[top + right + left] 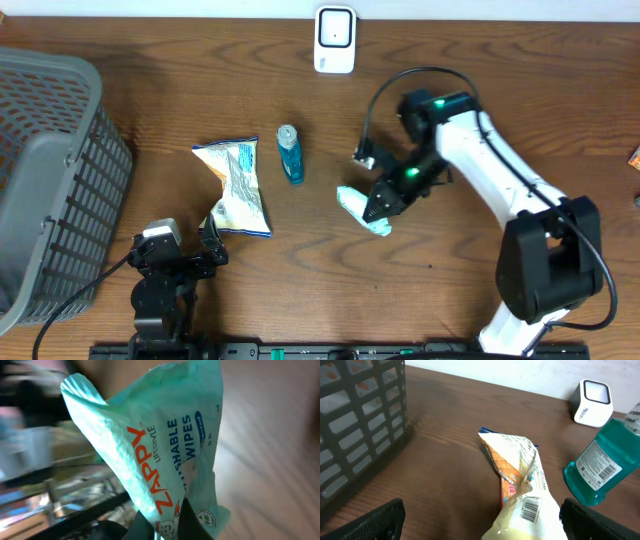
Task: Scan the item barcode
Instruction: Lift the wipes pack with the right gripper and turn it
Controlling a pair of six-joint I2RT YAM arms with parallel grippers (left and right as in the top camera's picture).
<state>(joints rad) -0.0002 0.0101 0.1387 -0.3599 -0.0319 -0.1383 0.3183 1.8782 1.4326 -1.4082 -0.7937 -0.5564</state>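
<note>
- Overhead view puts my right gripper (383, 205) right of the tabletop's (480, 80) middle. Its jaws are pinched shut on one end of the teal wipes pack (360, 208). I cannot tell whether the pack is clear of the wood.
- Right wrist view shows the pack's printed face with its brand lettering but no barcode, so I judge the code is on the far side.
- To do this well I should lift the pack and carry it to the white scanner (335, 40) at the far edge. Then I should roll my wrist until the hidden face meets its window.
- A soft pack held by one end may droop or crease, so a slow, steady carry suits it.
- My left gripper (212, 250) is spread wide and empty, just beside the snack bag (235, 185).
- The surface is dark wood grain. A blue bottle (290, 153) sits between bag and pack, and a grey basket (50, 170) is at the left edge. Little of the room shows.
</note>
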